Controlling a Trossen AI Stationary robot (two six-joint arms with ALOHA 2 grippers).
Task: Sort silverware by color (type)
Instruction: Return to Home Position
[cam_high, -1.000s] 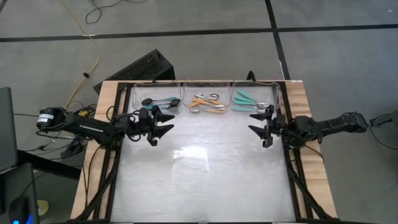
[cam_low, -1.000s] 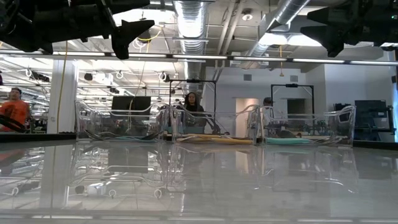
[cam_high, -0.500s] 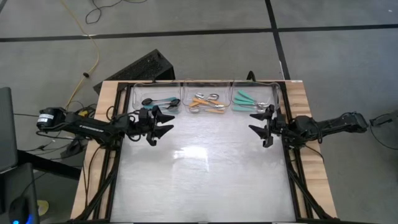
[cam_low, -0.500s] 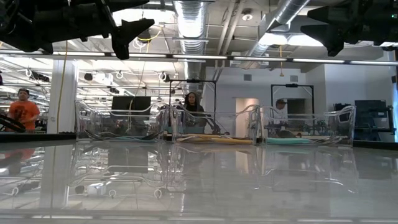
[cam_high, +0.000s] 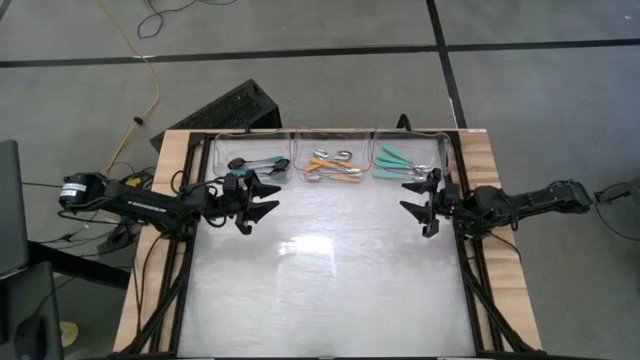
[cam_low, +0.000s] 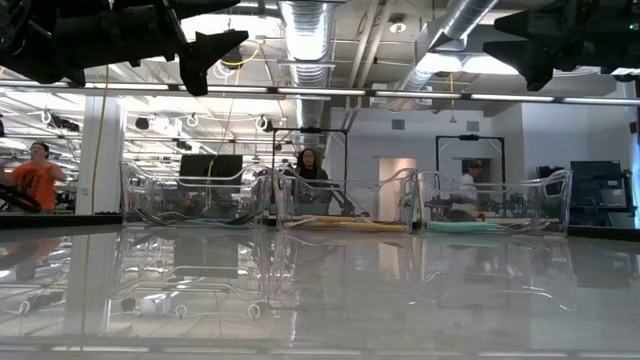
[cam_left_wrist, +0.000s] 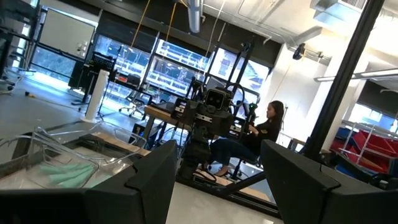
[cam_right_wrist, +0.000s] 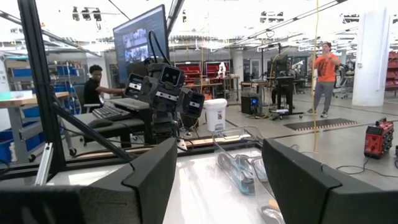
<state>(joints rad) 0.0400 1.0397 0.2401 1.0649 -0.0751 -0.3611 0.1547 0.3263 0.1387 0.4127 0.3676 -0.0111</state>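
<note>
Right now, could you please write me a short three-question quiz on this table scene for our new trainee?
1. True or false: the left pincer is holding a spoon.
2. How many of the clear bins hold spoons? A one, B two, C three.
3. Fill in: the middle bin holds spoons with ____ handles.
Key: 1 false; it is open and empty, like the right pincer. 2 C. 3 orange.

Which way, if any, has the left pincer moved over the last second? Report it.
No. In the high view the left pincer keeps the same spot just in front of the left clear bin, open.
</note>
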